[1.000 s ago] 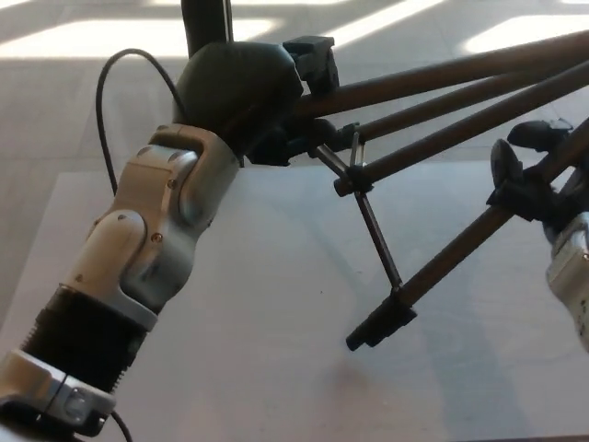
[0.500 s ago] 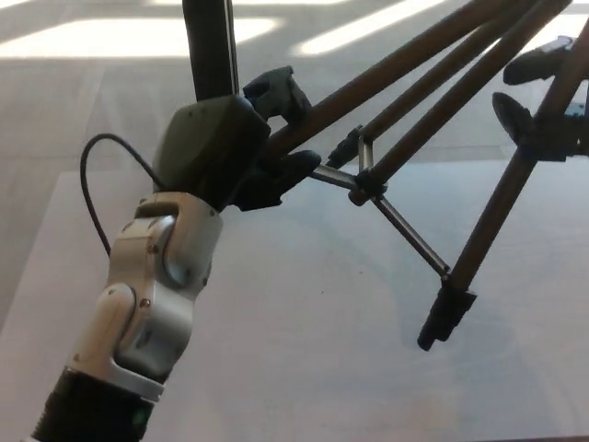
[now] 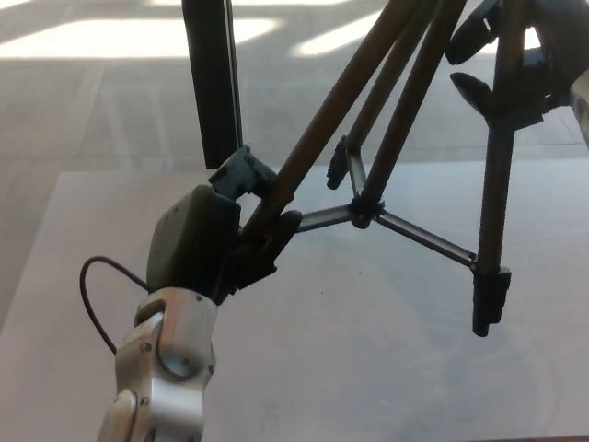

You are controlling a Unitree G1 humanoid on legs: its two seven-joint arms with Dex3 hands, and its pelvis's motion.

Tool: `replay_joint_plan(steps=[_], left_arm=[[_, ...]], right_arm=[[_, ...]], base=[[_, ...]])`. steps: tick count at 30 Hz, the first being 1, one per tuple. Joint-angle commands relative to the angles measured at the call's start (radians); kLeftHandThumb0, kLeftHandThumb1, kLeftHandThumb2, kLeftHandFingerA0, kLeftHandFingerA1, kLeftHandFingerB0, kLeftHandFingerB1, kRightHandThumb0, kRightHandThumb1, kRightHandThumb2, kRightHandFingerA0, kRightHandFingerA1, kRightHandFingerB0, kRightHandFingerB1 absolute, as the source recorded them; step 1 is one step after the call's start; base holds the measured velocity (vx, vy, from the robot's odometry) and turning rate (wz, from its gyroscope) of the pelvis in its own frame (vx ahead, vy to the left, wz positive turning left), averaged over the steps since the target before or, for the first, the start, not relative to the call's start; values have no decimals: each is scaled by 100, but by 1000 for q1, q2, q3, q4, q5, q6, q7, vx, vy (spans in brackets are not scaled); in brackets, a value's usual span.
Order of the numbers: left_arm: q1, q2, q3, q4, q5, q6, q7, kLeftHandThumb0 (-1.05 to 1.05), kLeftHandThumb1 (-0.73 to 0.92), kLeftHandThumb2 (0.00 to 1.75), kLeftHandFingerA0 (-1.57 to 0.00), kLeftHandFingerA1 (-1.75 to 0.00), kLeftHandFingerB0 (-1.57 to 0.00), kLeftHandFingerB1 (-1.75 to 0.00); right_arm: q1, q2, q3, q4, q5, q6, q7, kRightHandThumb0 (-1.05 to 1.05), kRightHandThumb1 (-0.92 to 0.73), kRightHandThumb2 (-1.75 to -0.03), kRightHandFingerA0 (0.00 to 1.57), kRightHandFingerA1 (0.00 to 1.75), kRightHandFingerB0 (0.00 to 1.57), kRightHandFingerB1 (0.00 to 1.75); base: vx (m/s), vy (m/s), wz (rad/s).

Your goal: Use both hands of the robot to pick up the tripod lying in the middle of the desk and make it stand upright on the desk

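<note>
The tripod (image 3: 406,110), with brown legs and a thin black brace hub (image 3: 363,213), stands steeply tilted above the white desk (image 3: 368,378). My left hand (image 3: 207,247) is shut on the lower end of its left leg, well above the desk. At the top right, my right hand (image 3: 517,64) is shut on the upper part of the right leg. That leg hangs nearly straight down, its black foot (image 3: 488,300) just above the desk. The tripod's head is out of the picture at the top.
A black upright post (image 3: 212,78) stands behind the desk's far edge, just left of the tripod. A thin black cable (image 3: 89,281) loops beside my left wrist. Sunlit floor lies beyond the desk.
The tripod has swung from a shallow slant to nearly upright. My left hand has come down and toward me with its leg end, and my right hand has risen with the right leg.
</note>
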Motion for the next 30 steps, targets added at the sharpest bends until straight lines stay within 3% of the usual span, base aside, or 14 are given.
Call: replay_joint_plan(steps=[1,10,13,14,22,30], left_arm=[[184,-27,88,-53,-51,168,48,-25,59,64,-89,-175,-69,-175],[160,-28,79,-41,-37,202,32,-27,61,59,-88,-175,-63,-175],[154,-23,71,-27,-31,204,33,-26,61,59,-86,-175,-63,-175],[156,-22,70,-20,-38,191,40,-26,60,60,-88,-175,-65,-175],[160,-24,59,-13,-39,216,35,-31,63,59,-86,-175,-67,-175],[166,-5,46,-9,-45,272,-22,-35,62,63,-88,-175,-70,-175]], right_arm=[[-180,-115,39,-170,-270,105,101,-26,-30,-150,100,175,92,154],[-48,-72,4,-244,-288,69,54,-24,-26,-153,97,174,93,155],[22,-51,-34,-291,-249,80,57,-20,-36,-139,92,171,84,155],[34,-43,-36,-299,-256,83,53,-22,-36,-138,93,166,87,152],[100,-12,-58,-335,-288,79,62,-20,-37,-136,92,172,84,155],[141,43,-33,-232,-316,37,69,-18,-35,-139,89,174,80,156]], base=[[0,0,0],[0,0,0],[0,0,0],[0,0,0],[0,0,0],[0,0,0]])
